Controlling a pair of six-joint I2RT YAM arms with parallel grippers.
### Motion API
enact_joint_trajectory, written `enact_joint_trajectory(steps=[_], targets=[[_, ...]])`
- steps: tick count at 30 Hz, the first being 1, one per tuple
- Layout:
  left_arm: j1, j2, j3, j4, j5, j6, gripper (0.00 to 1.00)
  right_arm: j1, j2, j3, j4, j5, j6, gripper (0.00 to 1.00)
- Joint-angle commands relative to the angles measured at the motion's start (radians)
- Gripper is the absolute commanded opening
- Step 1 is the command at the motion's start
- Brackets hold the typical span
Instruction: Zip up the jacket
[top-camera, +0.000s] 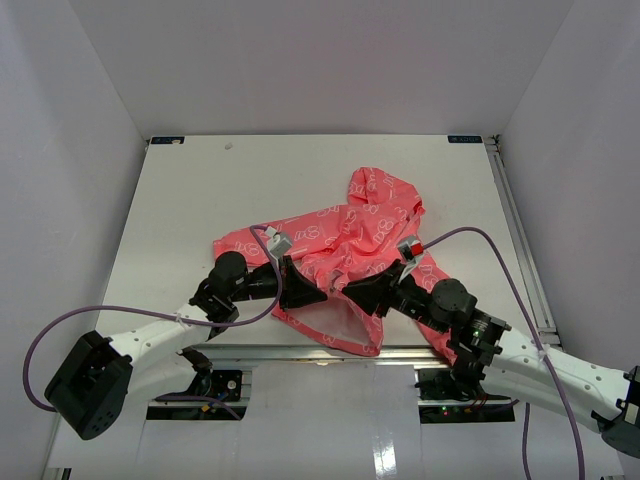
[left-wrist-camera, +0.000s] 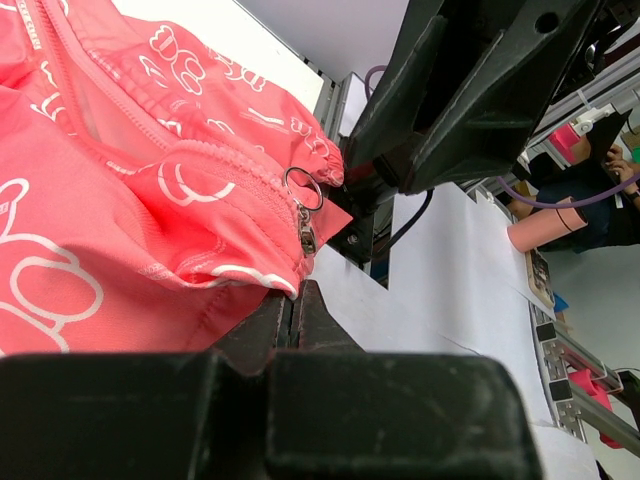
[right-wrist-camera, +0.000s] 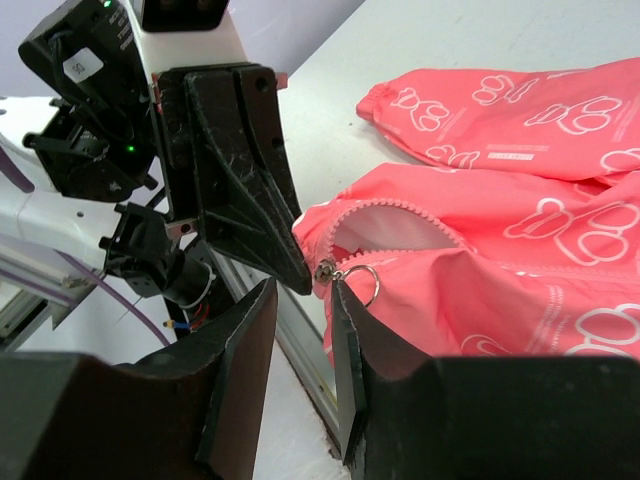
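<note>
The jacket (top-camera: 350, 240) was seen unzipped on the counter (top-camera: 200, 190), its slider (right-wrist-camera: 325, 269) seated at the hem, which was pinched beside the slider by the left gripper (left-wrist-camera: 295, 305), jaws closed, with the right gripper (right-wrist-camera: 303, 290) just short of it, jaws parted, empty.
</note>
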Motion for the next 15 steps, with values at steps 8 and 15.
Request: enact_joint_trajectory(steps=[8,15], targets=[[0.003,-0.041,-0.009,0.038,0.004,0.013,0.00,-0.004,0.017,0.011,0.006,0.102,0.045,0.36],[0.002,-0.042,-0.012,0.046,0.009,0.007,0.00,-0.005,0.031,0.011,0.005,0.117,0.066,0.38]])
